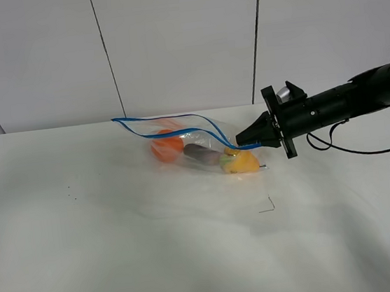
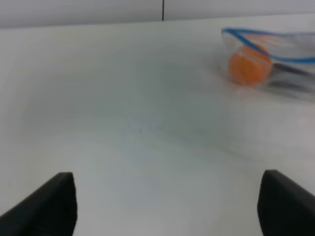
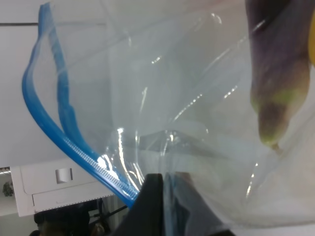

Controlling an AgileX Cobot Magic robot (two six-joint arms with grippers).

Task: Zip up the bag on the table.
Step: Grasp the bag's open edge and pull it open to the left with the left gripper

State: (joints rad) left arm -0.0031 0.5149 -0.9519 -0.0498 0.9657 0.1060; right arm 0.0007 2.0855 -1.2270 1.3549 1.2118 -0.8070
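From the high camera, the bag [image 1: 188, 145] lies toward the far middle of the table [image 1: 123, 253], its mouth gaping along the blue zipper [image 1: 150, 119]. My right pincer [image 1: 242, 143] is clamped on the zipper's near end, which I judge is to pin that corner so the lips can be run together. My left pincer is out of this picture.

From my left wrist, the left pincer [image 2: 166, 196] stands wide and holds nothing, high over bare table and well apart from the bag. The picture is blurred, and only the orange [image 2: 248, 66] reads clearly.

From my right wrist, my fingers [image 3: 150, 206] pinch plastic just beside the zipper, with the eggplant [image 3: 275, 73] beyond. Whether both lips are caught is hidden.
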